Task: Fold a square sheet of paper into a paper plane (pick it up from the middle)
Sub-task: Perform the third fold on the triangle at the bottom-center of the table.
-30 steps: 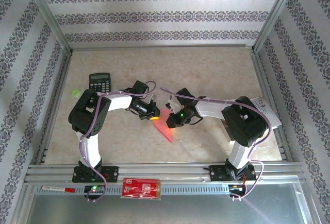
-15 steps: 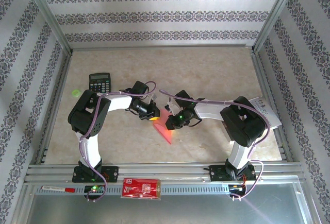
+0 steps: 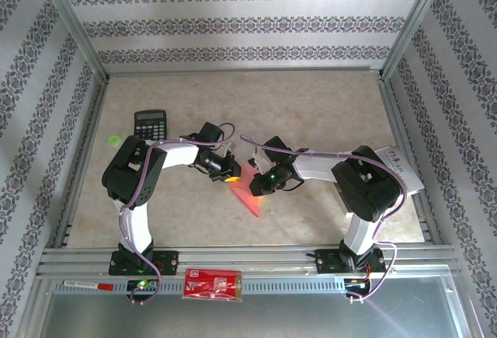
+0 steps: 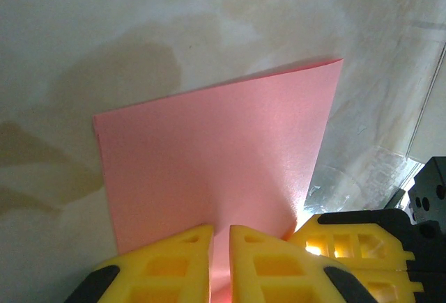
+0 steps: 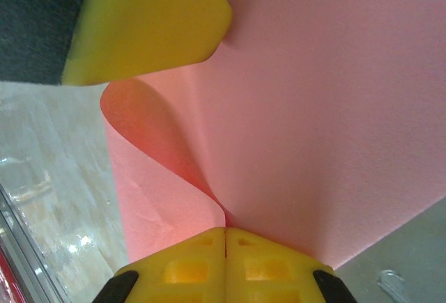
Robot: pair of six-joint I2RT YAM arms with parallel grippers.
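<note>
Nothing is reading clearly anywhere. White printing is showing on the red packet (image 3: 212, 283) lying on the metal rail (image 3: 295, 284) along the near edge of the worktop (image 3: 311, 105), but it is too small to make out. Dark marks are showing on the white leaflet (image 3: 400, 169) at the right edge, equally illegible. The key labels of the calculator (image 3: 150, 124) near the left edge are blurring together.

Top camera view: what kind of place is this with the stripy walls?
Probably a robot test booth, not a home: the left arm and right arm are bolted to a table, inside a metal frame with wallpapered panels.
</note>
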